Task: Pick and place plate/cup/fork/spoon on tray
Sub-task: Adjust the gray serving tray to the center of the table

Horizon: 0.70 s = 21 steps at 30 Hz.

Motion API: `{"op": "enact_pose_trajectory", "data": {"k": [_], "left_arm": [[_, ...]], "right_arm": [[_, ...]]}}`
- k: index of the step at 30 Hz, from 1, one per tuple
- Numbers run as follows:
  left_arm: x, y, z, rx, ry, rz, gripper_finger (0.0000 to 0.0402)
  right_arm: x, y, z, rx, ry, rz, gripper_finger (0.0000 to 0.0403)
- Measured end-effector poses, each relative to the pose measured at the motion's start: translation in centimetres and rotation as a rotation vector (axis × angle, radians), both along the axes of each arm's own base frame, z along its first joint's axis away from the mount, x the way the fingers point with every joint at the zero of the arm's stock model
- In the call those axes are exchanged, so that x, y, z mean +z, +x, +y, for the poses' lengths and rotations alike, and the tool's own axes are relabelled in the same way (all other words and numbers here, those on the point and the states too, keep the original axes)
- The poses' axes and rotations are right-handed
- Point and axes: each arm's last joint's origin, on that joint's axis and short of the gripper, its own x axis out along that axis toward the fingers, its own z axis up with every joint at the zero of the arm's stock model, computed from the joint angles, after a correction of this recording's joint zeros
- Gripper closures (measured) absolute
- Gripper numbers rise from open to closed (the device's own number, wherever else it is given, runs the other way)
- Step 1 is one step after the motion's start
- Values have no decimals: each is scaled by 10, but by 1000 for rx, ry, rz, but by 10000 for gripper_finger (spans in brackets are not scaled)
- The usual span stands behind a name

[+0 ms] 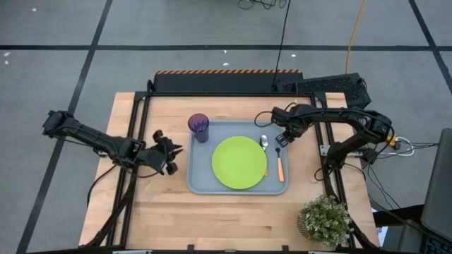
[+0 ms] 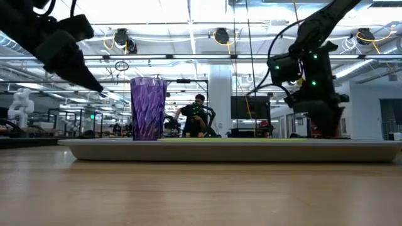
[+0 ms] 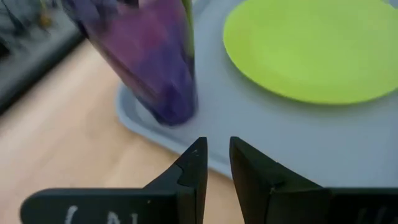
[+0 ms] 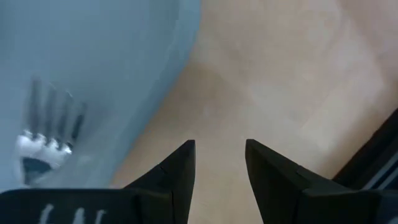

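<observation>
The grey-blue tray lies in the middle of the table. On it lies the lime-green plate. The purple cup stands upright in the tray's far left corner. It also shows in the low view and the left wrist view. The spoon lies by the plate's right rim. The fork lies beside it near the tray's right rim, and its tines show in the right wrist view. My left gripper is just left of the tray, slightly open and empty. My right gripper hangs open and empty over the tray's far right corner.
A potted plant stands at the table's near right corner. Bare wood lies in front of the tray and to its left and right. A person sits far back in the room.
</observation>
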Motion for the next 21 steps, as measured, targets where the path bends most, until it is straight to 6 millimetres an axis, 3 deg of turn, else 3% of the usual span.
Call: {"op": "enact_pose_trajectory", "data": {"k": [6, 21], "left_arm": [[1, 1, 2, 16, 106, 2, 330], [2, 1, 2, 25, 117, -1, 330]], "right_arm": [[-13, -6, 12, -18, 10, 32, 268], [-16, 11, 16, 31, -31, -111, 268]]}}
